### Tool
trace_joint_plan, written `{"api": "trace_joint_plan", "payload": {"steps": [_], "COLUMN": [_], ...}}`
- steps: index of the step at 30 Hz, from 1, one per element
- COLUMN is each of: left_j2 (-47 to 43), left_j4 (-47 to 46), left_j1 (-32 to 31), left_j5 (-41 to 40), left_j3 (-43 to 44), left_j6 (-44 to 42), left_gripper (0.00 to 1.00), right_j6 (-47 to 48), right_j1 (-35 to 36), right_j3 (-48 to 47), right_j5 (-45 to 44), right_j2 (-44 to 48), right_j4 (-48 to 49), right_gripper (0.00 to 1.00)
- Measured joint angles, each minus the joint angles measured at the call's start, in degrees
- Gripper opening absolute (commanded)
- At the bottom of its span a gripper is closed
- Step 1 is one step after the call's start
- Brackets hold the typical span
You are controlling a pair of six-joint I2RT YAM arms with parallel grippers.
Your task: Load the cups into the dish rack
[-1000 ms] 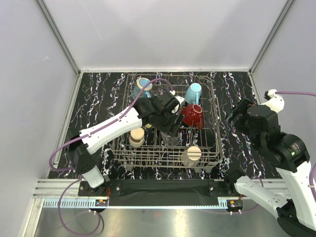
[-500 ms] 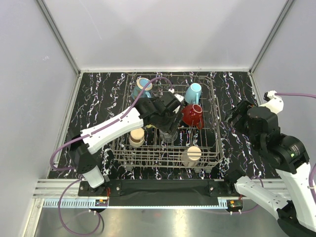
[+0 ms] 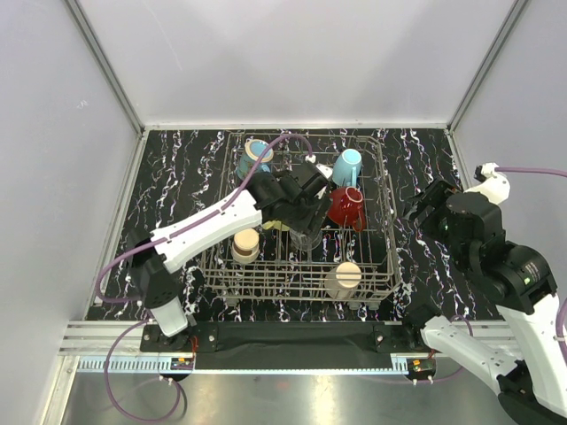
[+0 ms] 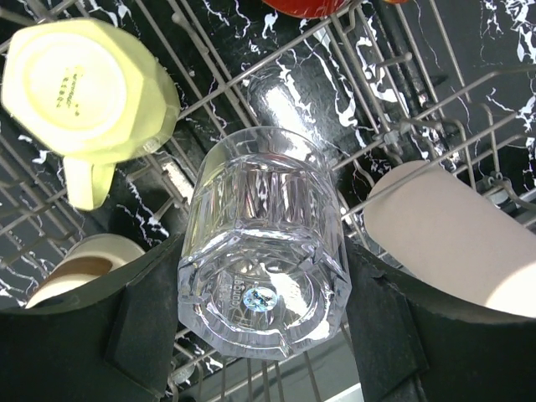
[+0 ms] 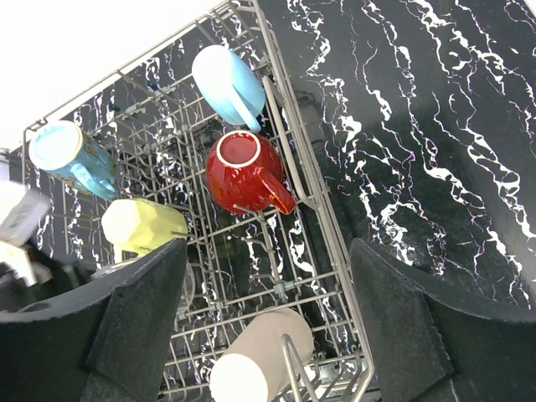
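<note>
My left gripper (image 3: 307, 227) is over the middle of the grey wire dish rack (image 3: 388, 232), shut on a clear glass (image 4: 266, 251) held base-up, mouth down among the tines. A yellow-green mug (image 4: 84, 92) lies just left of it. In the rack are also a red mug (image 3: 345, 205), a light blue mug (image 3: 347, 166), a blue mug (image 3: 255, 157), a cream mug (image 3: 245, 246) and a cream cup (image 3: 343, 279) standing base-up. My right gripper (image 3: 425, 211) is open and empty, raised beside the rack's right edge.
The rack sits on a black marbled mat (image 3: 425, 150) inside white walls. The right wrist view shows the rack's right rim (image 5: 314, 180) with bare mat (image 5: 435, 151) to its right. The arm bases stand along the near rail.
My left gripper has shifted slightly toward the far side of the rack with the glass in it. The right arm has barely moved.
</note>
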State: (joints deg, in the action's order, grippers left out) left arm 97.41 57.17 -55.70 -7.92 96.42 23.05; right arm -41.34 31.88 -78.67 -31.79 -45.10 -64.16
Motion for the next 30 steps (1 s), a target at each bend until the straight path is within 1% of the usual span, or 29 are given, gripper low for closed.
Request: {"api": "trace_joint_plan", "payload": {"steps": [5,8,12,13,14,18,20,22,23,26,27,28,29,30], "left_j2": [3.34,4.94,5.73,5.73,5.73,5.73,5.81,5.90,5.92,5.92,5.92,5.92,5.92,5.92], "left_j4": [-0.48,-0.79,-2.03,-2.58,-3.23,-4.61,-4.74,-4.98,-5.03,-5.75,-6.16,-6.29,-6.34,-6.45], "left_j1": [0.02,0.02,0.02,0.02,0.02,0.02,0.02,0.04,0.07,0.07,0.07,0.07,0.07,0.09], "left_j5": [0.39,0.96,2.21,2.60,2.99,4.13,4.44,4.50,4.52,4.63,4.68,4.68,4.68,4.70], "left_j3": [0.61,0.61,0.35,0.00,-0.46,-2.40,-3.06,-3.32,-3.32,-3.74,-4.09,-4.26,-4.37,-4.52], "left_j6": [-0.13,-0.20,-0.55,-0.61,-0.66,-0.83,-0.85,-0.83,-0.83,-0.83,-0.85,-0.85,-0.94,-1.05], "left_gripper": [0.00,0.08,0.20,0.29,0.35,0.47,0.54,0.58,0.62,0.67,0.71,0.80,0.81,0.86], "right_j6": [0.00,0.00,0.02,0.02,0.02,0.02,0.02,0.02,0.00,0.00,0.00,0.00,0.00,0.00], "right_j1": [0.00,0.00,0.00,0.00,0.00,0.00,0.00,0.00,0.00,0.00,0.00,0.00,0.00,0.00], "right_j3": [0.00,0.09,0.66,0.76,0.81,0.87,1.03,1.16,1.22,1.46,1.51,1.53,1.53,1.53], "right_j5": [0.00,0.04,0.48,0.90,1.11,1.77,2.32,2.58,2.71,2.99,3.02,3.04,3.10,3.39], "right_j2": [0.55,0.55,0.52,0.37,0.20,-0.39,-0.42,-0.39,-0.39,-0.39,-0.44,-0.46,-0.50,-0.52], "right_j4": [0.00,0.02,0.02,0.02,0.04,0.26,0.59,0.81,1.01,1.31,1.31,1.31,1.31,1.33], "right_gripper": [0.86,0.86,0.86,0.86,0.86,0.86,0.86,0.86,0.86,0.86,0.86,0.86,0.86,0.86]}}
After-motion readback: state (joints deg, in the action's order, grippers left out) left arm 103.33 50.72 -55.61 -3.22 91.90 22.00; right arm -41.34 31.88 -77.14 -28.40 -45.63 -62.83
